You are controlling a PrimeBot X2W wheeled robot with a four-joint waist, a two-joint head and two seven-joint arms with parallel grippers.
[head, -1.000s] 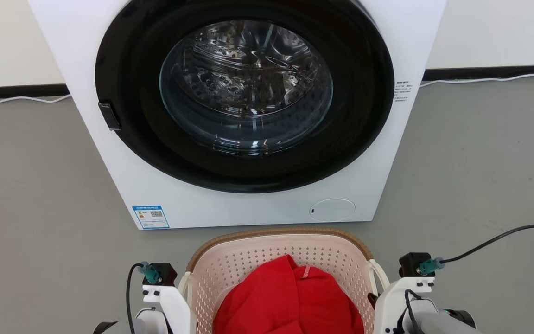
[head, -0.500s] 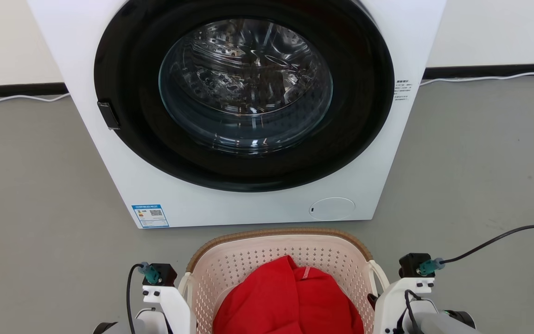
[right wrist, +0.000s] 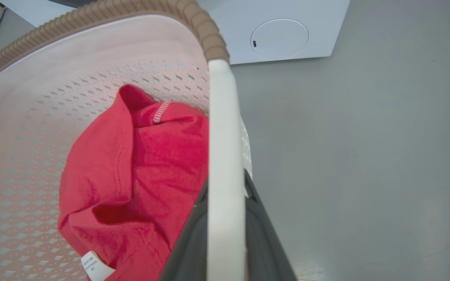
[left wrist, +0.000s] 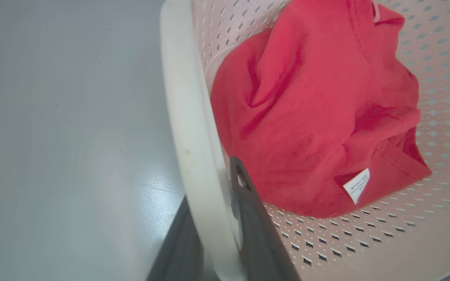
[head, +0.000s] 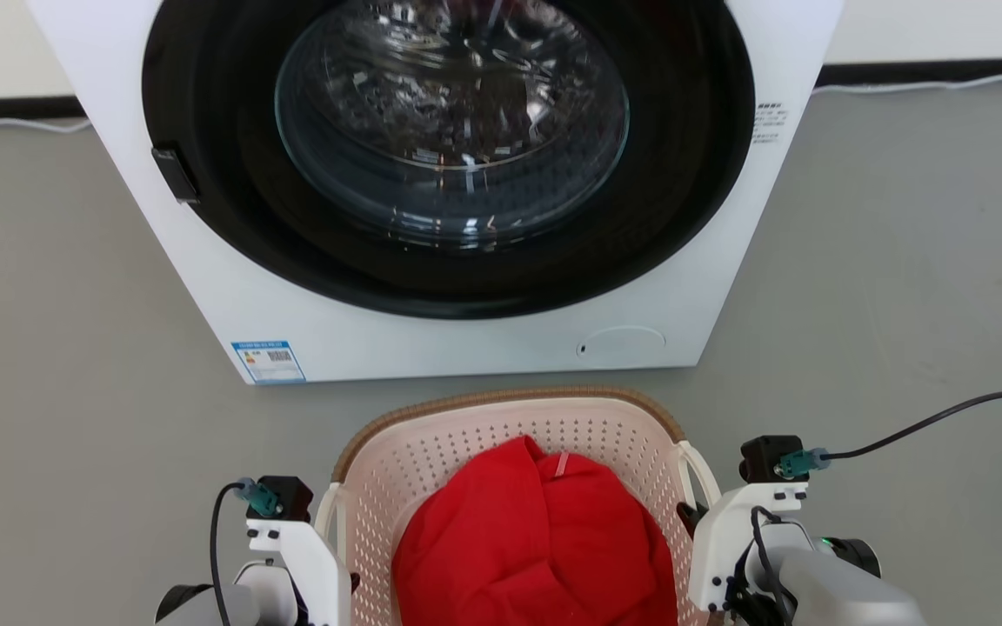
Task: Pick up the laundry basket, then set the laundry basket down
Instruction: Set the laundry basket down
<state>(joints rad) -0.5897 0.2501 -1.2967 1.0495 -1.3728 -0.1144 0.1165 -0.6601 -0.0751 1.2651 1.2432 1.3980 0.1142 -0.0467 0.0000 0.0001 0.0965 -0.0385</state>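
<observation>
Laundry basket holding red garment is gripped at its side handles by left claw and right claw.

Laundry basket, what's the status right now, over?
Grippers shut: left gripper on left handle, right gripper on right handle. The laundry basket holds a red garment. Washing machine ahead, door closed, apart from basket.

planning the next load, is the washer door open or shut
Shut. The round glass door lies flat against the washing machine's white front, with no gap showing around its dark ring.
</observation>
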